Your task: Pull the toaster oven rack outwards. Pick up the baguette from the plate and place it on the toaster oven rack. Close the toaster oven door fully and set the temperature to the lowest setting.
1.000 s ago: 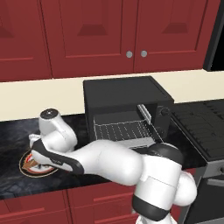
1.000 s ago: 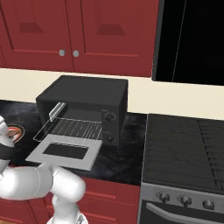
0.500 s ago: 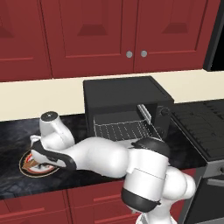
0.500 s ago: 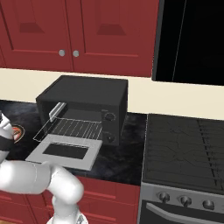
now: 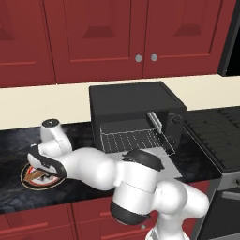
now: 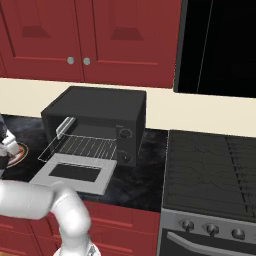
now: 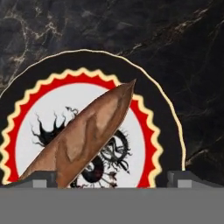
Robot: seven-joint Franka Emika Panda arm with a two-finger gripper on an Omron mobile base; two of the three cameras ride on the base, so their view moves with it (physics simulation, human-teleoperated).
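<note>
Baguette (image 7: 87,138) lies on the plate (image 7: 151,144) directly beneath the spread, empty gripper (image 7: 111,177), its long axis running diagonally across the fingers' line, nearer one fingertip (image 7: 39,177) than the other.

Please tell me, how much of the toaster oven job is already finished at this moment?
Done: the silver wire rack is pulled out of the boxy black toaster oven, over its lowered grey door. In hand: the claw hangs open above the brown baguette, which lies on the red-rimmed white plate, not yet gripped. Left: lift the baguette onto the rack, close the door, set the temperature lowest.
</note>
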